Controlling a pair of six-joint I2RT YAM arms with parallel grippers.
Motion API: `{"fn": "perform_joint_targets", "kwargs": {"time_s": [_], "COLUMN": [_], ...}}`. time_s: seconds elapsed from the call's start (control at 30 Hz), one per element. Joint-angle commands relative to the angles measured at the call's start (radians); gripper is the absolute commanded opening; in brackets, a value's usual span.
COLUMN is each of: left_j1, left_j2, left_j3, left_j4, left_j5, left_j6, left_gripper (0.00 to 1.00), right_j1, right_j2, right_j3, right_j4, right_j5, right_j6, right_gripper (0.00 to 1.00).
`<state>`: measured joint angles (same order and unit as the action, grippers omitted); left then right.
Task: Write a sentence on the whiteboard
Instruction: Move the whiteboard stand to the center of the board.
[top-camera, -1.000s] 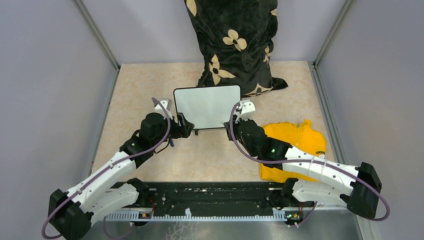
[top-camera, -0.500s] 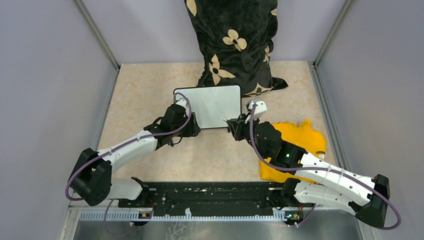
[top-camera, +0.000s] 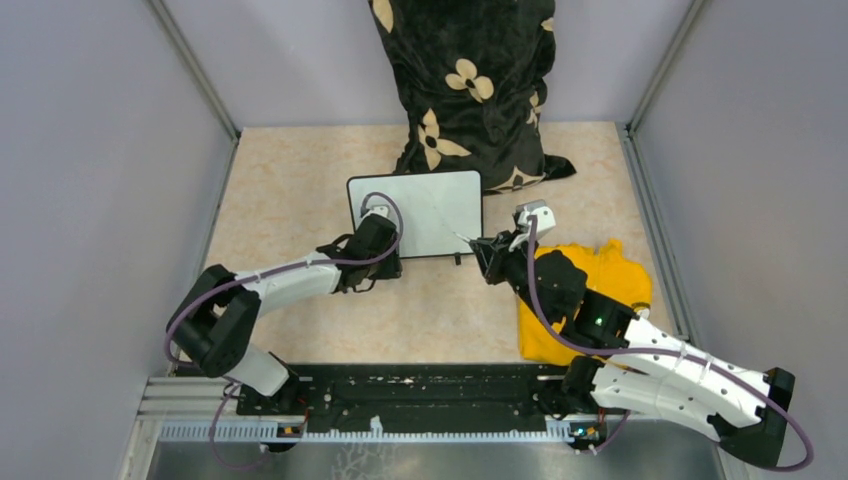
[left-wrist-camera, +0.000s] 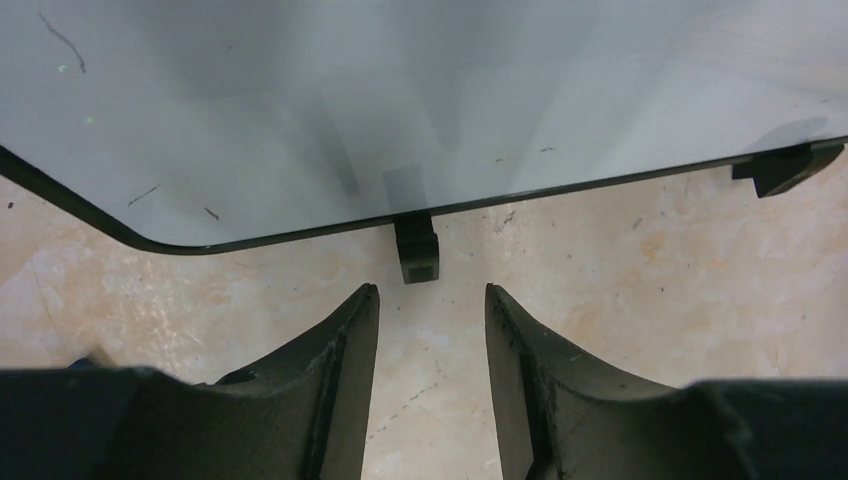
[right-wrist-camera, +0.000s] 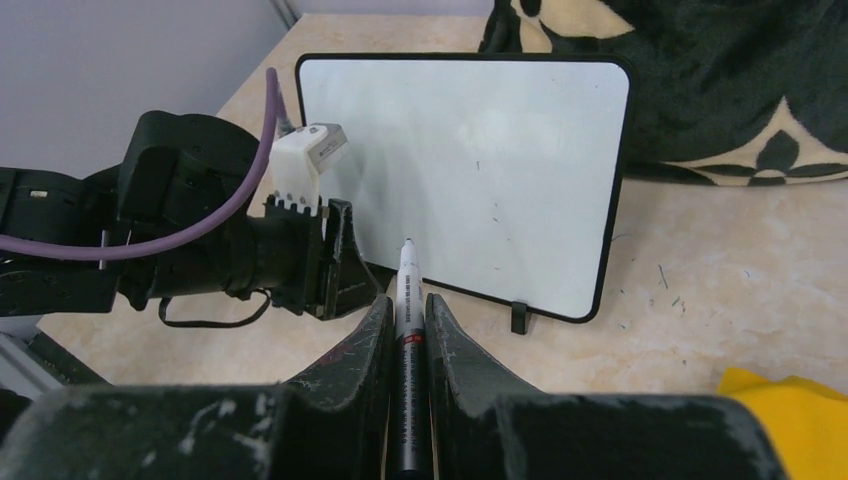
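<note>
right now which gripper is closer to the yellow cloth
Right. The right gripper, holding a marker, sits just left of the yellow cloth; the left gripper is farther, at the near-left corner of the whiteboard.

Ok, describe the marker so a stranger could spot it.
Find the whiteboard before the black flowered cushion. Off its near right corner, the right claw pinches the marker. It is slim, dark and white-tipped, unlike the soft yellow cloth beside it.

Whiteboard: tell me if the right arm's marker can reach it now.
Probably yes: the right gripper holds the marker aimed at the whiteboard, nothing between; the left gripper sits aside at its near edge.
</note>
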<state>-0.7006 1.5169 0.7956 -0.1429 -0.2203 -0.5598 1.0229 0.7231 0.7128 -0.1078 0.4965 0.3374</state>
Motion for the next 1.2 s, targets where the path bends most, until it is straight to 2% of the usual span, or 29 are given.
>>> {"fn": "perform_joint_targets", "kwargs": {"time_s": [0.0,0.3,0.53,0.8,1.17], "left_j1": [-0.009,-0.015,-0.019,-0.021,-0.066], "left_j2": [0.053,0.104,0.111,0.136,0.128], "left_j3": [0.048,0.066,0.053,0.054,0.037], "left_j4": [0.006,0.031,0.055,0.068,0.062], "left_j5": [-0.043,-0.064,-0.07,-0.095,-0.113], "left_j6": [-0.026,-0.032,-0.029,-0.023,-0.007], "left_gripper": [0.48,0.41,0.31,0.26,0.0], "right_j1": [-0.001,-0.002,-0.001,-0.002,-0.001], "right_j2": [-0.031,-0.038,-0.03,-0.024,-0.018], "right_j3": [0.004,0.008,0.008,0.013,0.019], "right_j4": [-0.004,-0.01,-0.009,-0.016,-0.018], "right_j5": [0.029,0.036,0.033,0.027,0.035], "right_j6": [-0.025,-0.032,-0.029,-0.021,-0.026], "right_gripper": [0.0,0.0,0.0,0.0,0.0]}}
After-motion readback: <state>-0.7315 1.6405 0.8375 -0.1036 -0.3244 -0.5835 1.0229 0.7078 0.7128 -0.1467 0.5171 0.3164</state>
